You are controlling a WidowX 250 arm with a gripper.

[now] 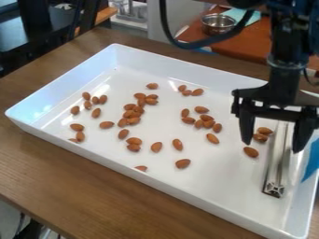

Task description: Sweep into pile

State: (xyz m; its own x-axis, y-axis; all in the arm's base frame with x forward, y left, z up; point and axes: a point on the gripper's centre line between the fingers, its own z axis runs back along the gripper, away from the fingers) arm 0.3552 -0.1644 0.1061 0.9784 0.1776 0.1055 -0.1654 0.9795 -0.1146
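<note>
The gripper (272, 147) hangs over the right part of the tray (174, 70), pointing down, its fingers spread well apart. Between them, as the camera sees it, runs a metal bar (272, 179), which lies lengthwise inside the tray, near its right wall, its square, slotted end toward the camera. Whether either finger touches the bar is hard to judge from this angle.

Close by the finger on the left of the view are a few almonds (250, 152): two or so together just beside the bar, partly between the fingers, and a single one a little nearer the camera. Next, left of the gripper, comes a loose cluster near the middle of the tray, with one almond apart on its near side. Three more sit together toward the far wall.

Further left, the thickest group runs in an uneven line from the far side toward the near side, some almonds touching. Others are scattered singly between it and the near wall, and a looser scatter lies in the left part of the tray.

At the right edge of the view is something blue (312, 161), by the tray's right wall. The white tray rests on a wooden table (68, 175). Behind, a steel bowl (218, 24) stands on a reddish surface (252, 42).
</note>
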